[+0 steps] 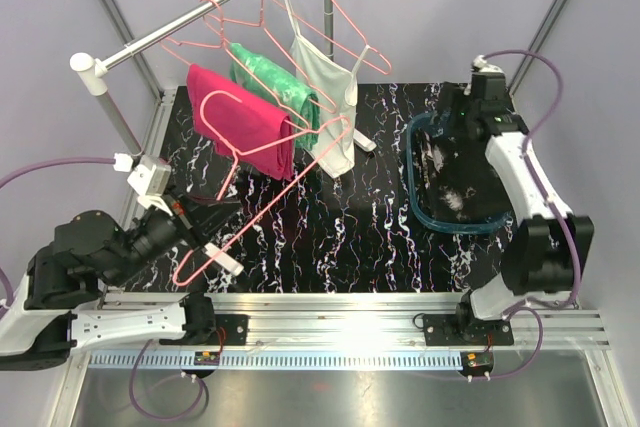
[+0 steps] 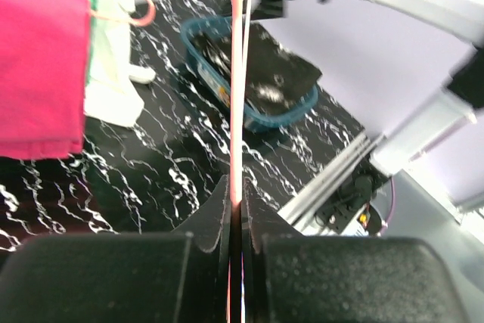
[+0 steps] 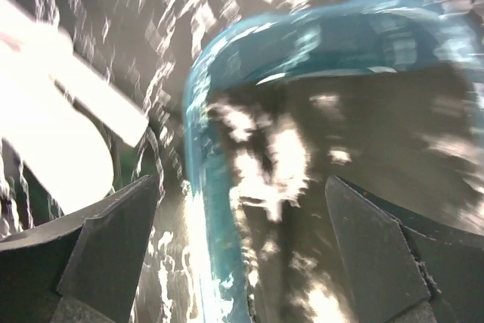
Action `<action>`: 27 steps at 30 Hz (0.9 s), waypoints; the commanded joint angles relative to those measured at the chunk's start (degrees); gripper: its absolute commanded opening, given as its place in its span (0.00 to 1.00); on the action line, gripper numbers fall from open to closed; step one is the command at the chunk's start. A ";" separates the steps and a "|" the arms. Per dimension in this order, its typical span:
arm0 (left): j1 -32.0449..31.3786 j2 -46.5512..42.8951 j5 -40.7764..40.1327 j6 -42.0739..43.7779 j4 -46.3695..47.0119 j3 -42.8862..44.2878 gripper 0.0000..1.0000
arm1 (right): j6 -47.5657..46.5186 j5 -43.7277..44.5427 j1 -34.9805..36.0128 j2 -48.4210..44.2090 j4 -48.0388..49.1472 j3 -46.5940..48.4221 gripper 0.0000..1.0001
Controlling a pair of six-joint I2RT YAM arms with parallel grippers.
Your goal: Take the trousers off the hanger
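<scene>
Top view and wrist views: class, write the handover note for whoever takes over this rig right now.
Grippers: the left gripper is shut on a bare hanger; the right gripper is open over the bin.
Done: the black trousers lie in the bin.
Left: the pink trousers and the green trousers hang on hangers on the rail.

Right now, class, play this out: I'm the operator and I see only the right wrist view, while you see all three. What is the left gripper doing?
Observer: The left gripper is shut on a bare pink hanger.
Operator: Which trousers hang from the rail?
Observer: The magenta trousers hang there.
Operator: Any others?
Observer: The green trousers, just behind them.
</scene>
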 commanded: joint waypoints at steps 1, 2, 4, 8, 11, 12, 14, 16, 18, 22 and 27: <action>-0.24 0.86 -3.84 1.48 -0.55 3.18 0.00 | 7.81 13.98 -2.39 -6.41 -2.39 -7.25 0.99; -0.16 1.21 -4.71 1.30 -1.43 3.88 0.00 | 9.91 15.92 -2.39 -8.86 -1.96 -9.38 0.99; -0.16 2.00 -6.03 0.51 -2.49 4.85 0.00 | 11.51 17.17 -2.48 -11.24 -0.64 -15.25 1.00; -0.16 3.06 -12.17 -1.60 -7.04 8.89 0.00 | 16.17 18.77 -4.67 -15.12 1.99 -24.85 0.99; -0.24 5.08 -17.89 -1.69 -9.95 13.37 0.00 | 19.59 15.70 -5.64 -14.07 4.28 -29.43 1.00; -0.16 5.60 -19.21 -1.17 -10.22 14.43 0.00 | 21.60 14.72 -6.34 -12.06 4.55 -30.05 0.99; -0.16 7.53 -20.01 0.41 -10.84 17.76 0.00 | 22.59 9.04 -7.22 -8.03 7.52 -31.28 0.99; -0.16 8.85 -21.06 1.21 -11.80 20.14 0.00 | 22.59 5.85 -7.22 -4.85 9.55 -30.85 0.99; -0.24 10.26 -24.47 1.21 -14.26 23.65 0.00 | 21.46 -0.21 -7.57 -0.04 11.22 -29.45 1.00; -0.16 11.76 -35.10 -4.30 -22.07 28.75 0.00 | 21.45 -5.32 -8.10 4.48 12.02 -27.33 1.00; -0.16 12.11 -41.89 -10.74 -29.91 28.24 0.00 | 21.45 -1.82 -8.10 -3.31 8.43 -26.55 0.99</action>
